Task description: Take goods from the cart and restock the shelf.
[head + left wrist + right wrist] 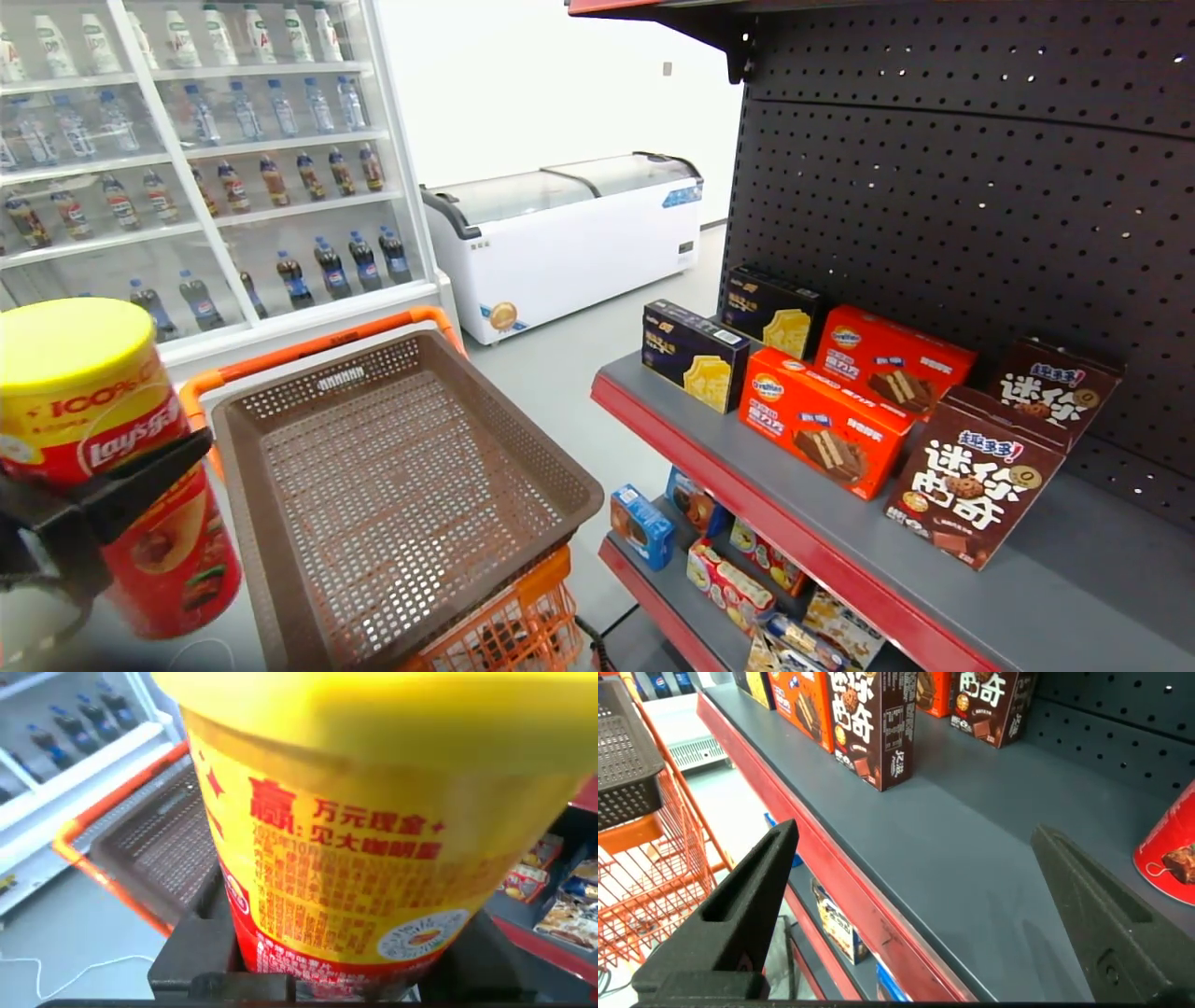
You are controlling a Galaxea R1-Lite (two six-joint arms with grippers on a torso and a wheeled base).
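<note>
The chips can (pixel 89 392) is held by the left end effector (pixel 93 509), whose black fingers (pixel 140 471) close around its red lower body. The can sits off the cart, at its left side. Its long axis runs close to upright, leaning a little, and the yellow lid points up.

Beside it stands the orange cart (pixel 308 350), carrying a brown perforated basket (pixel 560 467) on top. The basket's holed floor is in plain sight. An orange wire basket (pixel 523 625) hangs below it, and what it holds is too dark to tell.

The shelf (pixel 709 439) stands to the right of the cart. On its grey top level are two dark blue boxes (pixel 695 355), two orange boxes (pixel 822 420) and two brown boxes (pixel 976 476), all standing on edge. The level beneath holds a blue box (pixel 642 527) and mixed snack packs (pixel 728 583).

The right end effector (pixel 915 835) hangs over the bare grey stretch of the shelf with its fingers spread wide and nothing between them. A red can (pixel 1169 854) stands on the shelf near it.
</note>
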